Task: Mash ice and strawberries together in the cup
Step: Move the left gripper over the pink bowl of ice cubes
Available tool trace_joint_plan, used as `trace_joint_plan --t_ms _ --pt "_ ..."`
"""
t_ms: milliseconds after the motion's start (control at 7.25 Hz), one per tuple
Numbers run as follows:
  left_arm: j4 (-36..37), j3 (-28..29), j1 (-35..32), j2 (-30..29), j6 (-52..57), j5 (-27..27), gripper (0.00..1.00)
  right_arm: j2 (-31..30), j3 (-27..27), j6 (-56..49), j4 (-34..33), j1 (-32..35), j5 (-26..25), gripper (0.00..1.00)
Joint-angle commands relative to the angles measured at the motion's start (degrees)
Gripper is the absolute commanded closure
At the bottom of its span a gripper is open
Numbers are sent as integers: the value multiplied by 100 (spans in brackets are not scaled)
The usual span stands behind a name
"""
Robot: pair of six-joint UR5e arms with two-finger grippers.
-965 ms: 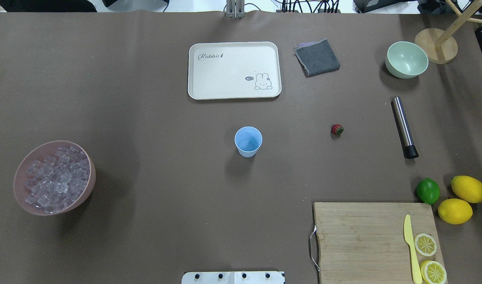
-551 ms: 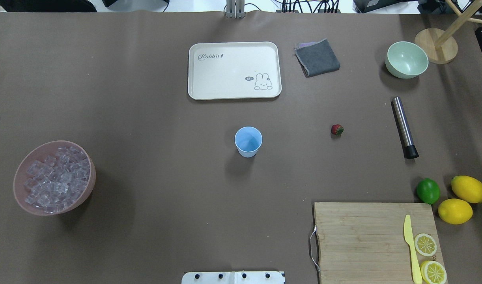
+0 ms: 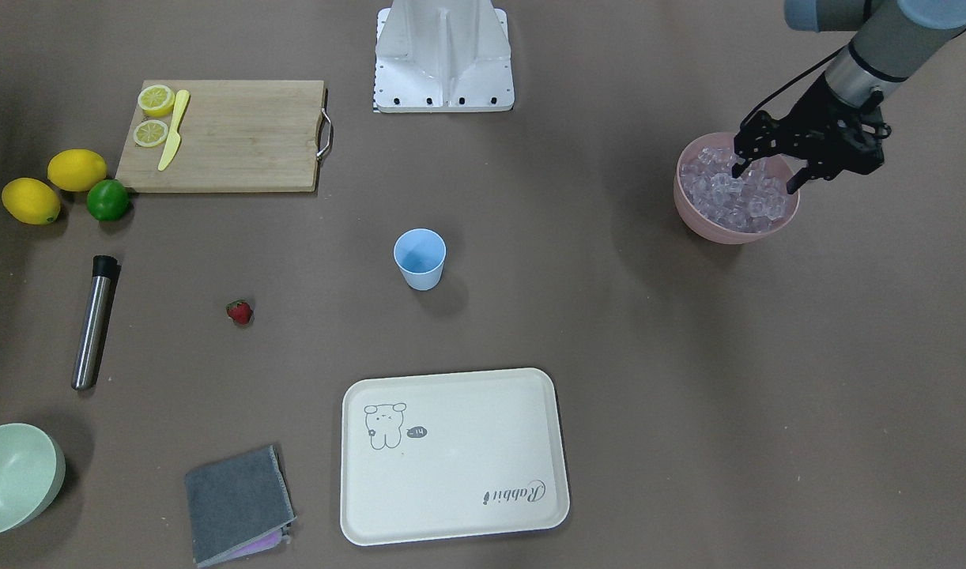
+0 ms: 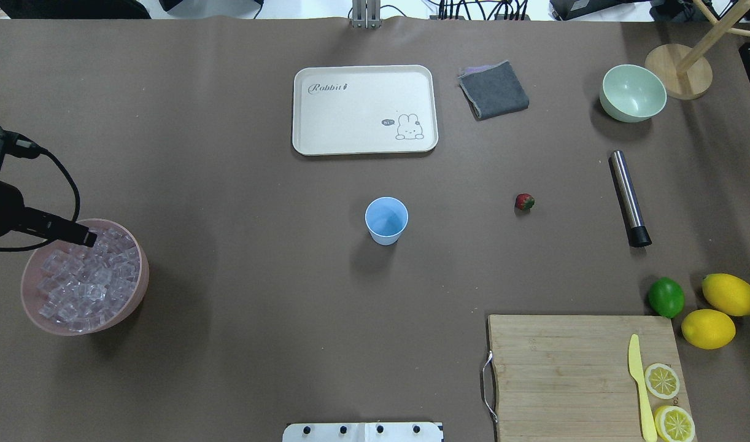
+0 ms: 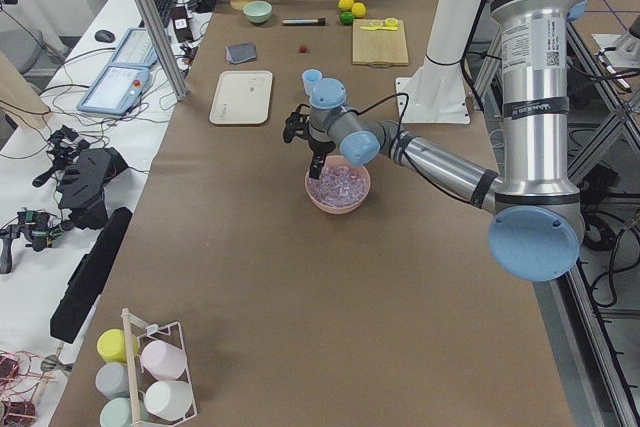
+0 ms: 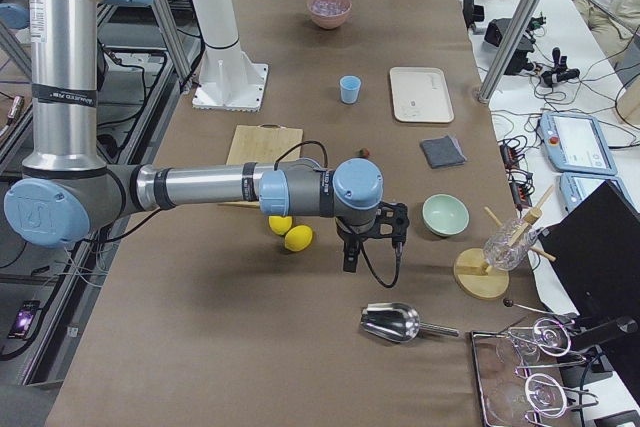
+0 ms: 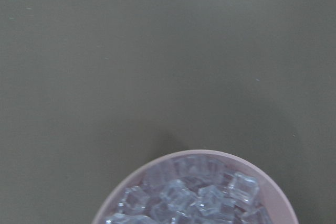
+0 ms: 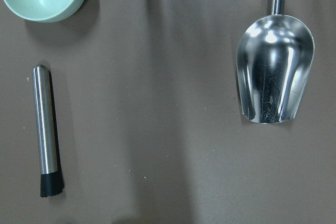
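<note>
The ice [image 3: 728, 194] fills a pink bowl [image 3: 728, 234] at the table's left end; it also shows in the overhead view [image 4: 86, 276] and the left wrist view [image 7: 194, 198]. My left gripper [image 3: 764, 178] is open and hangs just over the ice, with nothing between its fingers. One of its fingers [image 4: 74, 233] reaches over the bowl's far rim. The light-blue cup [image 4: 386, 221] stands upright and empty mid-table. The strawberry [image 4: 524, 201] lies to its right. My right gripper [image 6: 365, 237] shows only in the exterior right view, above the table near the lemons; it is open.
A steel muddler [image 4: 628, 196] lies right of the strawberry. A cream tray [image 4: 364, 109], grey cloth [image 4: 493, 90] and pale-green bowl [image 4: 633, 93] sit at the back. A cutting board [image 4: 559, 368], lime [image 4: 665, 297] and lemons [image 4: 728, 294] are front right. A metal scoop [image 8: 273, 72] lies beyond.
My left arm has come in from the left edge and now hangs over the pink bowl of ice. Nothing else has moved.
</note>
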Motion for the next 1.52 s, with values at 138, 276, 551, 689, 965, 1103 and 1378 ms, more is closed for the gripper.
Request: trace_joint_plan --t_ms 138,276,551,689,965,1103,1378 --pt "-6 79 415 -54 2 215 27 -24 -11 112 -1 5 -52 0" --pt "-6 159 415 -54 63 215 31 -41 7 121 -1 5 -52 0" --pt "-6 255 424 -19 72 206 31 -24 7 112 7 5 -52 0" --pt "-6 317 441 -19 72 197 31 -7 7 121 7 5 -87 0" --pt "-23 422 520 -10 72 163 30 2 24 121 7 -4 -122 0" --pt "-67 475 582 -10 64 162 30 11 33 113 7 5 -131 0" --pt "-487 791 582 -10 55 136 30 2 42 112 7 -4 -140 0"
